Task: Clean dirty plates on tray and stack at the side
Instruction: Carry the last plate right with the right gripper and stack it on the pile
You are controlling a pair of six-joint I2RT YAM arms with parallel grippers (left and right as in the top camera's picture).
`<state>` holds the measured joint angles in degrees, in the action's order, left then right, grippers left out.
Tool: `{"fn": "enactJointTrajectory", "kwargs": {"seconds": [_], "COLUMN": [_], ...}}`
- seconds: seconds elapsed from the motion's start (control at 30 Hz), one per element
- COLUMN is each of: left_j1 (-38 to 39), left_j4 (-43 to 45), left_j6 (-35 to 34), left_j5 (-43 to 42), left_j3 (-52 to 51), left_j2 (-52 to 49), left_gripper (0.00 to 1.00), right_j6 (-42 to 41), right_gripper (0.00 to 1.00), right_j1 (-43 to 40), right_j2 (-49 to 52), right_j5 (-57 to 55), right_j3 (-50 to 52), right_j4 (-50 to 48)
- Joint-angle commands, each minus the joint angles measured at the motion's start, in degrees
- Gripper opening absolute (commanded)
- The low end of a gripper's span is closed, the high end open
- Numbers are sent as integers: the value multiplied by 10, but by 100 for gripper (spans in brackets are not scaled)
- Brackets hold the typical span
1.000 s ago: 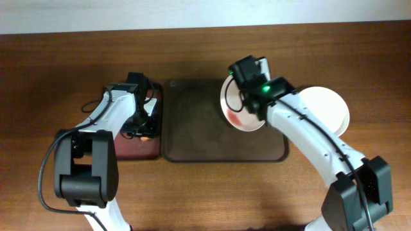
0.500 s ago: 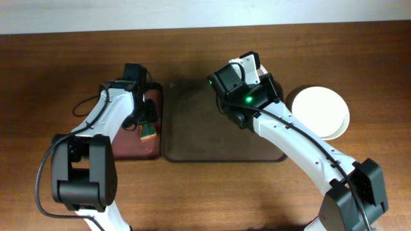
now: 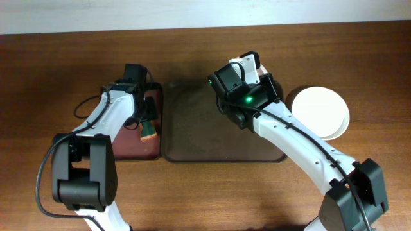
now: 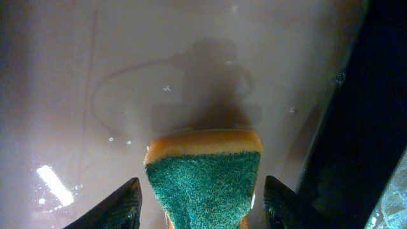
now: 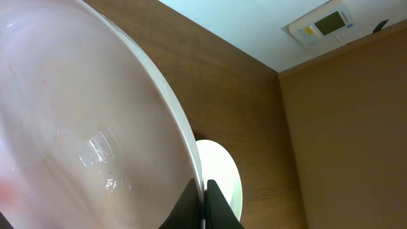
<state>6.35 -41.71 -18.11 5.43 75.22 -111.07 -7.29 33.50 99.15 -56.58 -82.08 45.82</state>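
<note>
Right wrist only: plate (image 5: 76, 127) in pincer (image 5: 202, 188)

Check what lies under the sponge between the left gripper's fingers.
The sponge, between the left gripper's open fingers, is over the maroon tray's glossy floor, which shows droplets and the sponge's shadow. The patch directly beneath it is covered, so contact cannot be judged.
</note>
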Motion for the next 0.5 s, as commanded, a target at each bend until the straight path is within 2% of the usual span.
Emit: {"fn": "enactJointTrajectory", "kwargs": {"seconds": [0.0, 0.13, 0.17, 0.2, 0.23, 0.27, 0.4, 0.43, 0.47], "left_j1": [-1, -1, -1, -1, -1, -1, -1, -1, -1], "left_j4": [2, 11, 16, 32, 45, 51, 55, 48, 41], "left_j6": [-8, -7, -7, -7, -2, 12, 137, 140, 145], "left_j5": [4, 3, 3, 3, 2, 2, 2, 2, 2], "left_j3": [-5, -5, -5, -5, -5, -5, 12, 19, 27], "left_j2": [11, -28, -31, -31, -31, -31, -29, -29, -29], "left_gripper": [60, 63, 53, 27, 7, 0, 0, 7, 37], "right_j6": [-5, -5, -4, -5, -5, -5, -29, -46, -48], "right_gripper": [4, 4, 4, 4, 4, 4, 4, 4, 4], "right_j1": [3, 3, 3, 3, 3, 3, 2, 2, 2], "right_j2": [-18, -18, -18, -18, -18, -18, -18, -18, -18], "right_j5": [-21, -21, -22, -22, -21, -21, 24, 27, 30], "right_j3": [-11, -11, -11, -11, -11, -11, -11, -11, -11], "right_j4": [-2, 1, 3, 3, 5, 5, 7, 9, 9]}}
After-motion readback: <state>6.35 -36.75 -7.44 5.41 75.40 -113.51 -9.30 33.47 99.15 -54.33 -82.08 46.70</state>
